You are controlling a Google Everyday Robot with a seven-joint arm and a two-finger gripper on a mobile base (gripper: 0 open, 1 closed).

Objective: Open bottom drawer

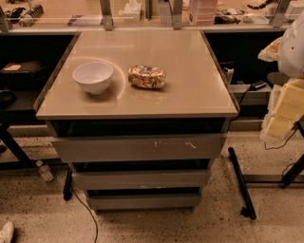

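Under the tan tabletop (190,71) your bottom drawer (145,201) sits lowest, seemingly not yet pulled, the gripper (284,111) well apart at the right edge, its grip impossible to tell, the whole pull ahead

This looks like a robotics lab or test workspace rather than a home. A freestanding cabinet (137,149) with 3 grey metal drawer fronts and a tan top stands alone on a speckled hard floor (38,213), staged with only a white bowl (93,77) and a gold can (147,77). A black cable (85,209) trails loose across the floor, near a small plastic bottle (45,171) and a black metal stand leg (241,182). Behind runs a long bench (57,12) with metal uprights (106,14) and cluttered gear. The robot's gripper (285,111), pale yellow below a white arm, hangs at the right edge, beside the cabinet.
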